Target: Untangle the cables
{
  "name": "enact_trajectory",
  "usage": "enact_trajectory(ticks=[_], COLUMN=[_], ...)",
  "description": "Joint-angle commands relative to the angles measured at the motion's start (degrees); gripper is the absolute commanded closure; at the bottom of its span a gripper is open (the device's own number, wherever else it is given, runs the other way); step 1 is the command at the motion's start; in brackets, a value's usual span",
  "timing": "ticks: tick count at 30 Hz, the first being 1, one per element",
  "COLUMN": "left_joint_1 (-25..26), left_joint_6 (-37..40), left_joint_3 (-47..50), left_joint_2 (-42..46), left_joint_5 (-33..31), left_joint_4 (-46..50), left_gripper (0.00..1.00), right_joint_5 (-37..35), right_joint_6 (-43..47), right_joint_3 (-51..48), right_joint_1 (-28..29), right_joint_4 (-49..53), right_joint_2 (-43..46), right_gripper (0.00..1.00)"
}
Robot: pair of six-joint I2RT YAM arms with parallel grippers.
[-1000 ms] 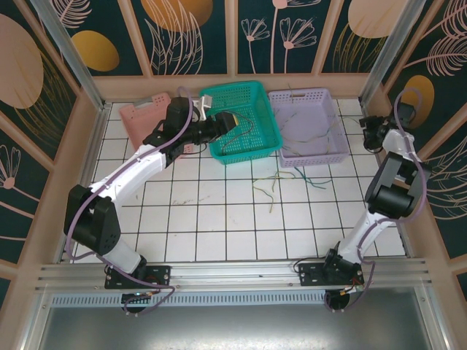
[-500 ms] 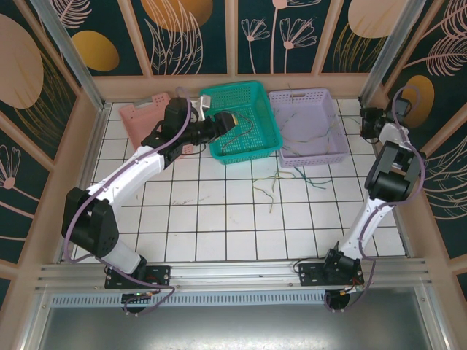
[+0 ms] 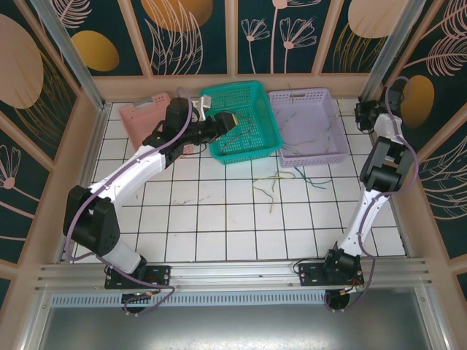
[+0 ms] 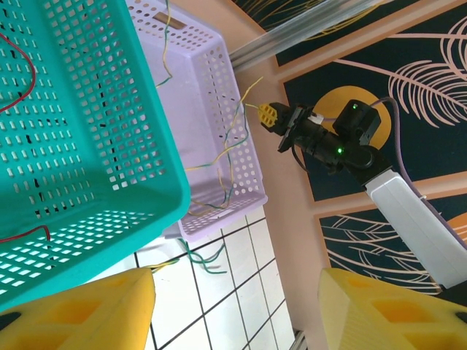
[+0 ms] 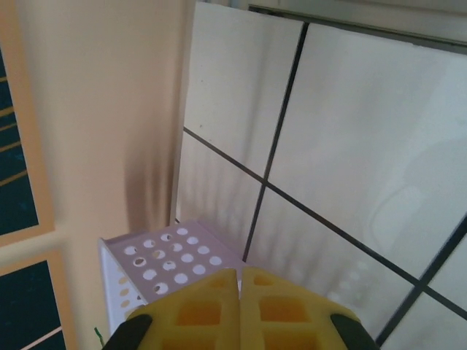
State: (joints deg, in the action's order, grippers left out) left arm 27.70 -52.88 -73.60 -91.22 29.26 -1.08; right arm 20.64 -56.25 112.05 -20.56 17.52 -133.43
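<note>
Several loose cables (image 3: pixel 271 182) in yellow and green lie on the white tiles in front of the baskets. More cables (image 3: pixel 315 130) rest in the lilac basket (image 3: pixel 343 154), and a red cable (image 4: pixel 22 95) is in the teal basket (image 3: pixel 216 154). My left gripper (image 3: pixel 229 121) hangs open over the teal basket, its yellow fingers (image 4: pixel 80 310) wide apart with nothing between them. My right gripper (image 3: pixel 363 111) is shut beside the lilac basket's far right corner. A yellow cable (image 4: pixel 252 91) rises over that rim close to its fingertips; whether it is pinched I cannot tell.
A pink tray (image 3: pixel 144 117) sits at the back left beside the teal basket. Wooden walls and metal posts close in the table at the back and sides. Green cables (image 4: pixel 201 255) trail off the lilac basket's front onto the tiles.
My right arm swung back toward the lilac basket's far right corner, and its jaws closed. The left arm stayed still with its jaws open.
</note>
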Motion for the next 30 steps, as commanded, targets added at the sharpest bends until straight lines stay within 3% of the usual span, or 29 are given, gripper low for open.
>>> enact_trajectory(ticks=[1, 6, 12, 16, 30], left_joint_1=[-0.3, -0.3, -0.3, -0.3, -0.3], left_joint_6=[-0.6, -0.5, -0.7, -0.6, -1.0], left_joint_3=[-1.0, -0.7, 0.2, 0.0, 1.7], left_joint_2=[-0.1, 0.5, 1.3, 1.2, 2.7], left_joint_5=[-0.9, -1.5, -2.2, -2.2, -2.3], left_joint_4=[-1.1, -0.2, 0.0, 0.0, -0.1], left_gripper=[0.38, 0.39, 0.40, 0.40, 0.41], right_joint_5=[-1.6, -2.8, -9.2, -14.0, -14.0], right_joint_6=[3.0, 6.2, 14.6, 21.0, 30.5], right_joint_3=[5.5, 12.9, 21.1, 20.1, 24.5], right_joint_1=[0.9, 2.7, 5.9, 8.1, 12.0], right_joint_4=[3.4, 6.2, 13.0, 14.9, 18.9], right_joint_2=[-3.0, -6.7, -8.8, -7.5, -10.5], right_gripper=[1.00, 1.00, 1.00, 1.00, 1.00])
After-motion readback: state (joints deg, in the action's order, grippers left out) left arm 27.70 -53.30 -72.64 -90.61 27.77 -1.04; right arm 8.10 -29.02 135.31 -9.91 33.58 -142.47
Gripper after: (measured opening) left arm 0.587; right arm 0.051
